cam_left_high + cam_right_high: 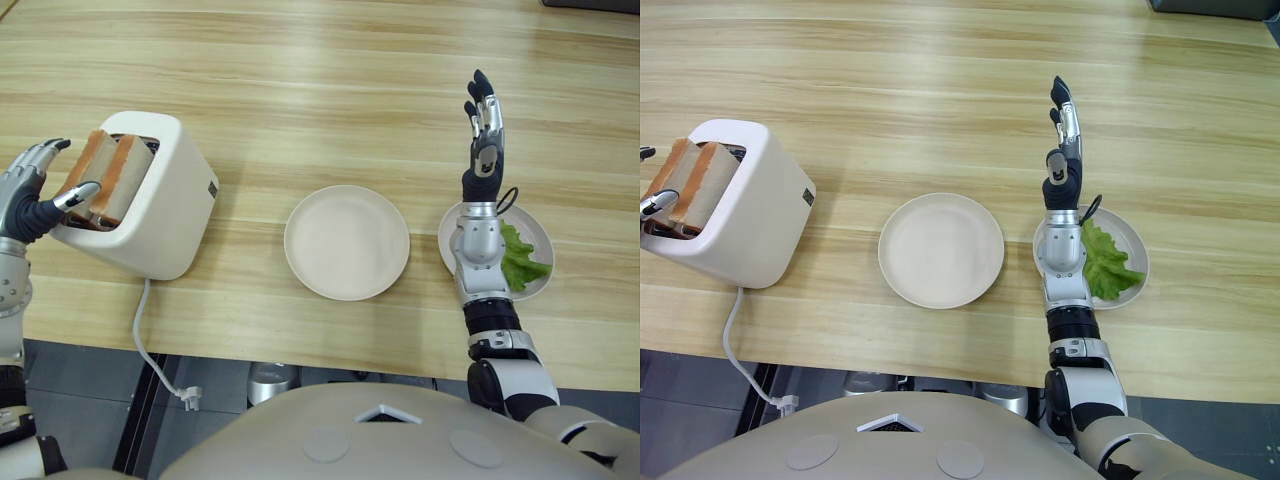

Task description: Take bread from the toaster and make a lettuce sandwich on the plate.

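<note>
Two slices [108,172] sat in the toaster [170,220]; my left hand [27,205] was at them, couldn't tell its grip, right hand [484,150] spread open near the lettuce [522,260].

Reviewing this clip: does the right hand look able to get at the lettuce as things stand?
Probably yes. The lettuce lies uncovered on its plate, right beside the forearm. The right hand is open but held beyond the plate, so it would have to draw back first.

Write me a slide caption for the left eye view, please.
Left robot hand at bread in the toaster; right robot hand open beyond the lettuce; plate between.
</note>
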`<action>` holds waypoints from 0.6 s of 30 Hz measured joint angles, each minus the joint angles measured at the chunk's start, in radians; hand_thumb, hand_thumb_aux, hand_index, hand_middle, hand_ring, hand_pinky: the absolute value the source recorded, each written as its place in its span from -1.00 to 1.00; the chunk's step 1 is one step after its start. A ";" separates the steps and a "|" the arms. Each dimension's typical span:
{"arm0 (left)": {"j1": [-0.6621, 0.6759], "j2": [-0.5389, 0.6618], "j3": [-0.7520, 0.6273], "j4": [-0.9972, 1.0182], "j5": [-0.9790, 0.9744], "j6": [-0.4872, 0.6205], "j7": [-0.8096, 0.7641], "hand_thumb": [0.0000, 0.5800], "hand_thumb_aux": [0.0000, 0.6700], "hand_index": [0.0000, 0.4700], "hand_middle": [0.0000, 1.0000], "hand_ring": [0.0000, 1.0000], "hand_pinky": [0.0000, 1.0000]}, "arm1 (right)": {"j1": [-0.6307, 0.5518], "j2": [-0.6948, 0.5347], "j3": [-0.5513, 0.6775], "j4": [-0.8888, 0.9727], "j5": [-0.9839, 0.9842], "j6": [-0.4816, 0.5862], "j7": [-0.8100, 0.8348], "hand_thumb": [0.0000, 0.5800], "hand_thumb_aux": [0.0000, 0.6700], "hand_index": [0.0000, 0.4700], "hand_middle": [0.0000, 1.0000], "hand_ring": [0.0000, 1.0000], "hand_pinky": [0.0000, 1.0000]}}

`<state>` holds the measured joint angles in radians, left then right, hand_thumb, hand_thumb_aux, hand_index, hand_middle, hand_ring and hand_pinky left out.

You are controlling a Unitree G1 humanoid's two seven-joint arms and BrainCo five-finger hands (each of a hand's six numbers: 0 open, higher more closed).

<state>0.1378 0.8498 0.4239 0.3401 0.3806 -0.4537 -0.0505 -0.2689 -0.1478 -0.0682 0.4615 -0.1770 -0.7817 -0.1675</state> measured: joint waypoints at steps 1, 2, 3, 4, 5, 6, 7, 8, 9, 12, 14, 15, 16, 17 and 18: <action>-0.001 0.001 -0.002 0.005 0.000 -0.002 0.002 -1.00 -1.00 -1.00 -1.00 -1.00 -1.00 | 0.000 -0.002 -0.001 0.000 0.001 0.000 0.000 -1.00 -1.00 -1.00 -1.00 -1.00 -1.00; -0.006 0.002 -0.007 0.013 0.000 -0.005 0.005 -1.00 -1.00 -1.00 -1.00 -1.00 -1.00 | 0.000 -0.005 -0.004 0.000 0.001 0.000 0.000 -1.00 -1.00 -1.00 -1.00 -1.00 -1.00; -0.011 0.006 -0.011 0.024 0.001 -0.008 0.011 -1.00 -1.00 -1.00 -1.00 -1.00 -1.00 | 0.000 -0.007 -0.006 0.000 0.001 0.000 -0.001 -1.00 -1.00 -1.00 -1.00 -1.00 -1.00; -0.012 0.014 -0.019 0.036 0.003 -0.009 0.016 -1.00 -1.00 -1.00 -1.00 -1.00 -1.00 | 0.000 -0.008 -0.006 0.000 0.001 0.000 -0.002 -1.00 -1.00 -1.00 -1.00 -1.00 -1.00; -0.012 0.025 -0.023 0.046 0.008 -0.009 0.019 -1.00 -1.00 -1.00 -1.00 -1.00 -1.00 | 0.000 -0.009 -0.007 0.000 0.001 0.000 -0.003 -1.00 -1.00 -1.00 -1.00 -1.00 -1.00; -0.012 0.036 -0.026 0.051 0.013 -0.009 0.024 -1.00 -1.00 -1.00 -1.00 -1.00 -1.00 | 0.000 -0.010 -0.007 0.000 0.001 0.000 -0.005 -1.00 -1.00 -1.00 -1.00 -1.00 -1.00; -0.012 0.045 -0.026 0.053 0.019 -0.007 0.030 -1.00 -1.00 -1.00 -1.00 -1.00 -1.00 | 0.000 -0.011 -0.007 0.000 0.001 0.000 -0.006 -1.00 -1.00 -1.00 -1.00 -1.00 -1.00; -0.012 0.051 -0.026 0.055 0.021 -0.007 0.036 -1.00 -1.00 -1.00 -1.00 -1.00 -1.00 | 0.000 -0.011 -0.007 0.000 0.001 0.000 -0.006 -1.00 -1.00 -1.00 -1.00 -1.00 -1.00; -0.012 0.055 -0.027 0.058 0.021 -0.007 0.040 -1.00 -1.00 -1.00 -1.00 -1.00 -1.00 | 0.000 -0.011 -0.007 0.001 0.001 0.000 -0.007 -1.00 -1.00 -1.00 -1.00 -1.00 -1.00; -0.008 0.057 -0.030 0.063 0.021 -0.001 0.040 -1.00 -1.00 -1.00 -1.00 -1.00 -1.00 | 0.000 -0.012 -0.007 0.000 0.001 0.000 -0.008 -1.00 -1.00 -1.00 -1.00 -1.00 -1.00; -0.009 0.057 -0.038 0.064 0.021 0.000 0.040 -1.00 -1.00 -1.00 -1.00 -1.00 -1.00 | 0.001 -0.014 -0.007 0.000 0.001 0.000 -0.009 -1.00 -1.00 -1.00 -1.00 -1.00 -1.00; -0.011 0.058 -0.044 0.069 0.021 -0.001 0.040 -0.94 -0.97 -0.97 -1.00 -1.00 -1.00 | 0.002 -0.014 -0.007 0.000 0.001 0.000 -0.009 -1.00 -1.00 -1.00 -1.00 -1.00 -1.00; -0.012 0.058 -0.051 0.074 0.021 -0.001 0.040 -0.70 -0.84 -0.85 -1.00 -1.00 -1.00 | 0.003 -0.015 -0.008 -0.001 0.001 0.000 -0.010 -1.00 -1.00 -1.00 -1.00 -1.00 -1.00; -0.014 0.059 -0.058 0.075 0.021 -0.001 0.040 -0.45 -0.70 -0.71 -1.00 -1.00 -1.00 | 0.006 -0.016 -0.009 -0.001 0.001 0.000 -0.010 -1.00 -1.00 -1.00 -1.00 -1.00 -1.00; -0.016 0.059 -0.061 0.075 0.021 -0.001 0.041 -0.45 -0.70 -0.71 -1.00 -1.00 -1.00 | 0.008 -0.017 -0.010 -0.001 0.001 0.000 -0.011 -1.00 -1.00 -1.00 -1.00 -1.00 -1.00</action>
<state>0.1215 0.9089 0.3626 0.4153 0.4011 -0.4549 -0.0092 -0.2609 -0.1646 -0.0781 0.4603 -0.1756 -0.7819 -0.1782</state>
